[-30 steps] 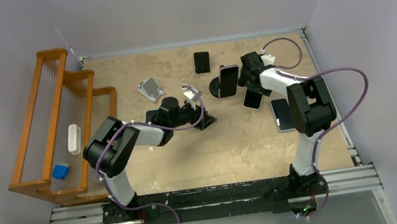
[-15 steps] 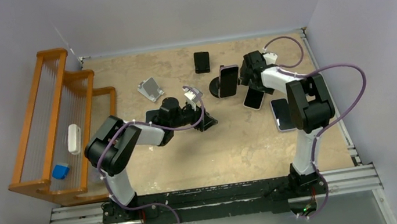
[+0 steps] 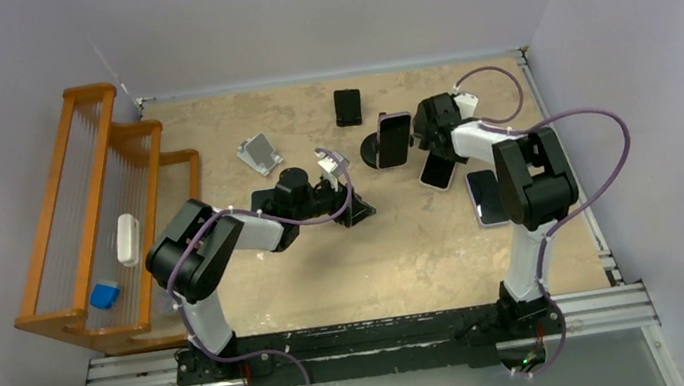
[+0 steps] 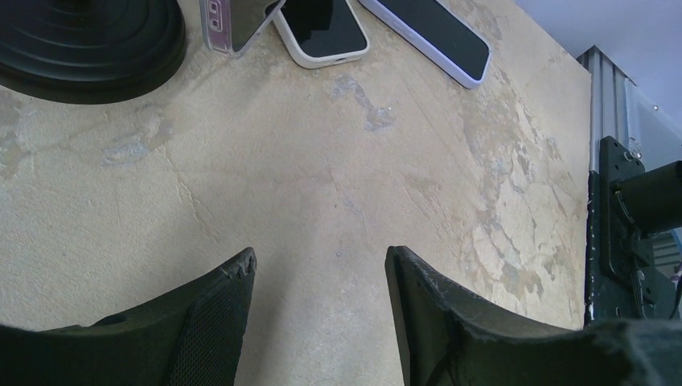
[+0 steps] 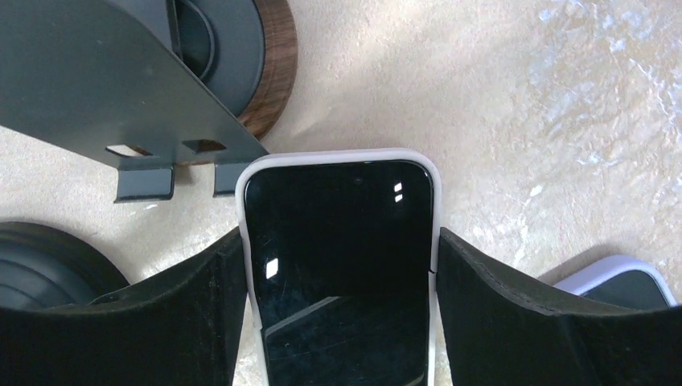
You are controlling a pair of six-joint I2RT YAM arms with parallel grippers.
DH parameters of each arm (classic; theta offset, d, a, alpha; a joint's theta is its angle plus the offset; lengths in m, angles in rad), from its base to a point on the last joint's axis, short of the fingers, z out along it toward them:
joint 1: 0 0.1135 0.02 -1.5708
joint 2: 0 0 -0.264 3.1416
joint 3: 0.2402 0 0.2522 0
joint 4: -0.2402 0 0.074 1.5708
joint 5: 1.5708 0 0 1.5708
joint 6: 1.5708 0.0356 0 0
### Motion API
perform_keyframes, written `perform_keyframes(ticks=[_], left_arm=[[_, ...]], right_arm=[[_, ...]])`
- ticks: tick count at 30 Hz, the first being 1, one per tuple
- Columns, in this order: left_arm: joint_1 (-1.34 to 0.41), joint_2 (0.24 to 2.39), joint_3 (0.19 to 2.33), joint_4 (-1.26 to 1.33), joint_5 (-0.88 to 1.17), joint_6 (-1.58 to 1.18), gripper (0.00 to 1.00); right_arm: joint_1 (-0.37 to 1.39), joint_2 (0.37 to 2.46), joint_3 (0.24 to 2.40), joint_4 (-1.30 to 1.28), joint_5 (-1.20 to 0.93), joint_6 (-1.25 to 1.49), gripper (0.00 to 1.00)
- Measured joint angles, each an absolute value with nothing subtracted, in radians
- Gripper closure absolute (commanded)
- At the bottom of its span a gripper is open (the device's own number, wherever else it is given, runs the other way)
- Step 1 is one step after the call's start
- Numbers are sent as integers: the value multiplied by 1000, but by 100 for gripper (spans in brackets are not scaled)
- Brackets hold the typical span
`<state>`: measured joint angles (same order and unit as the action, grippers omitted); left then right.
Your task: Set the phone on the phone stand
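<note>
While left gripper (image 4: 320, 256) hangs open, empty, right gripper (image 5: 339, 241) clasps phone (image 5: 338, 281) sides.

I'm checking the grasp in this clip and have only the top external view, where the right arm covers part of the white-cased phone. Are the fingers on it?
Observer: In the right wrist view the white-cased phone lies screen up between the fingers of the right gripper. Both look pressed against its long edges.
Operator: Anything just ahead of it?
Observer: A dark stand plate with two small lips sits just beyond the phone's top edge. Nothing rests on the part shown.
Operator: And the left gripper?
Observer: The left wrist view shows the left gripper open, with only tabletop between its fingers.
</note>
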<state>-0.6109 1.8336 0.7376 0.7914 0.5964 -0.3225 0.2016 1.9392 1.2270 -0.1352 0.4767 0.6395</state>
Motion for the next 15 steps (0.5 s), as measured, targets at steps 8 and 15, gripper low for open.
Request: perform_keyframes(ticks=[8, 15], left_arm=[[-612, 1833, 738, 793, 602, -324, 41], [-624, 1833, 721, 825, 622, -348, 40]], right_arm=[[202, 1755, 1087, -131, 461, 643, 75], [202, 1491, 978, -117, 397, 643, 84]])
